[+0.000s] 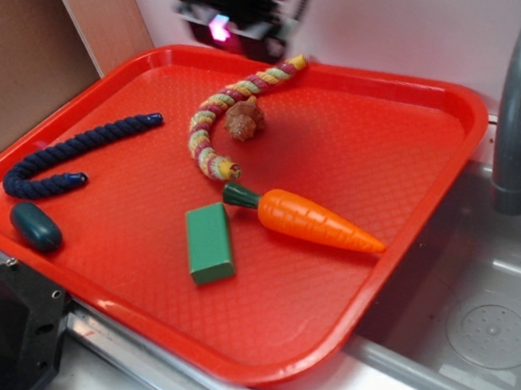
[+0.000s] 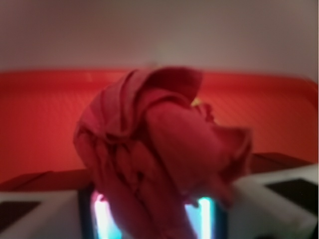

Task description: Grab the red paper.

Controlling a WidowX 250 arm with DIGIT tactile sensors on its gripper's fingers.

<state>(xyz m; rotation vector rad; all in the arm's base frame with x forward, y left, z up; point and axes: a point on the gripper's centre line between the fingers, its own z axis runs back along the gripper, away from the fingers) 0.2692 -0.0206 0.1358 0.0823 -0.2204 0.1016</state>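
The jaws pinch the red paper, which fills the wrist view, crumpled between the pale fingers of the gripper. So the grab looks done (only holding firm remains, I judge). Beyond the paper lies the red tray; the gripper is raised above the tray's far rim, blurred in the exterior view.

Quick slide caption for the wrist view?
Crumpled red paper held between the gripper fingers above the red tray.
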